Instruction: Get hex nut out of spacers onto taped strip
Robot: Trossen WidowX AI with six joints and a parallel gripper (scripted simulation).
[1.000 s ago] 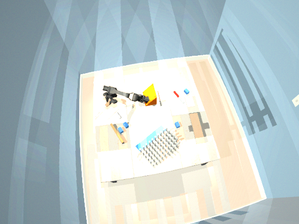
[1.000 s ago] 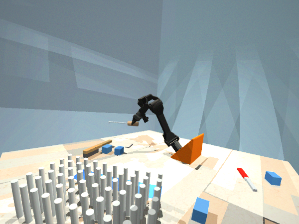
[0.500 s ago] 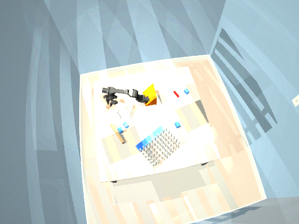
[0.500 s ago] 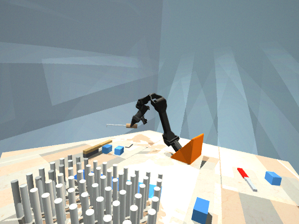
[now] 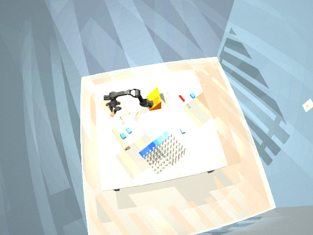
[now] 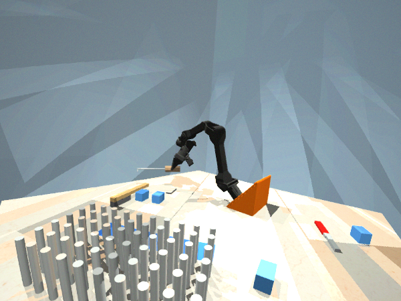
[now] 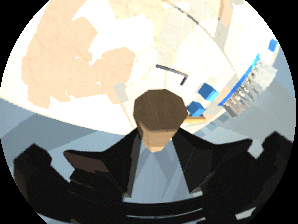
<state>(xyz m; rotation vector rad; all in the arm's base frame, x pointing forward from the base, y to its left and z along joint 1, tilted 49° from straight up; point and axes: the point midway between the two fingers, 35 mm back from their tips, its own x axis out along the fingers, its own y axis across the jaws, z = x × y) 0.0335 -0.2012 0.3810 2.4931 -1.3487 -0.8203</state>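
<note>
My gripper is shut on the wooden handle of a hook tool and holds it above the table's far left part. In the exterior view its thin rod points left, roughly level, with a small bent tip. Metal spacers stand upright in a dense field, far from the gripper. The blue taped strip runs along the field's arm-facing side. The hex nut cannot be made out among the spacers.
A dark L-shaped key, two blue blocks and a yellow bar lie between the gripper and the field. An orange wedge stands by the arm's base. A red-handled tool and more blue blocks lie opposite.
</note>
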